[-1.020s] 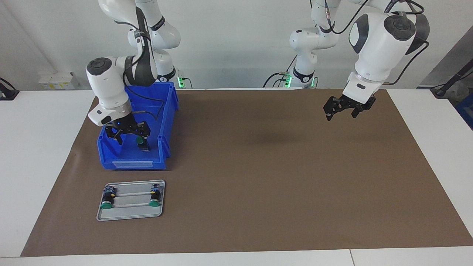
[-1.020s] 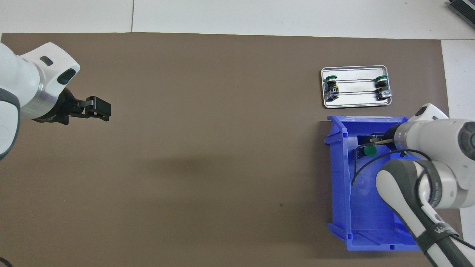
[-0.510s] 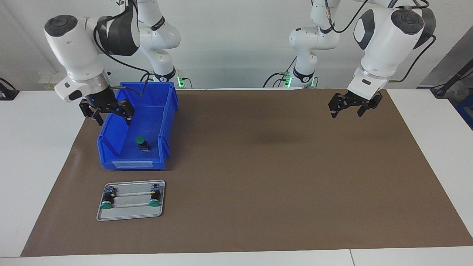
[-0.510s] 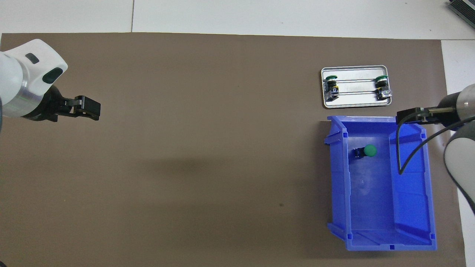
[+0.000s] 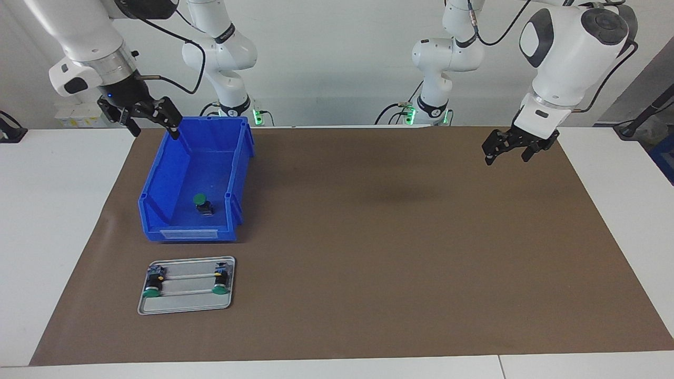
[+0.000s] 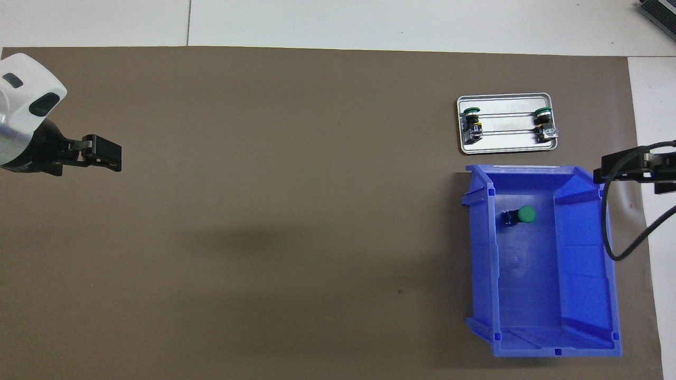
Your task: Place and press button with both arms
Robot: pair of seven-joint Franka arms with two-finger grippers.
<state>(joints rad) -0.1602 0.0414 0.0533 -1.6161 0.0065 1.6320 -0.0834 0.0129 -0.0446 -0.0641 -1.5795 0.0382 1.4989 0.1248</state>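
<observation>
One green-capped button [image 5: 199, 202] [image 6: 523, 214] lies on the floor of the blue bin [image 5: 238, 167] [image 6: 581, 248], with nothing touching it. Two more buttons [image 5: 152, 287] [image 6: 471, 118] lie on a small metal tray [image 5: 185, 303] [image 6: 506, 145], which sits farther from the robots than the bin. My right gripper [image 5: 154, 126] [image 6: 607, 169] hangs open and empty, high over the bin's rim toward the right arm's end of the table. The left gripper [image 5: 506, 155] [image 6: 108, 158] hovers open and empty over the brown mat near the left arm's end.
A brown mat [image 5: 368, 237] [image 6: 290, 211] covers most of the white table. A black cable [image 6: 612, 248] from the right arm loops over the bin's side wall.
My right gripper has risen out of the bin, where it stood around the button, and pulled toward its end of the table. The button stayed put. The left gripper drifted outward.
</observation>
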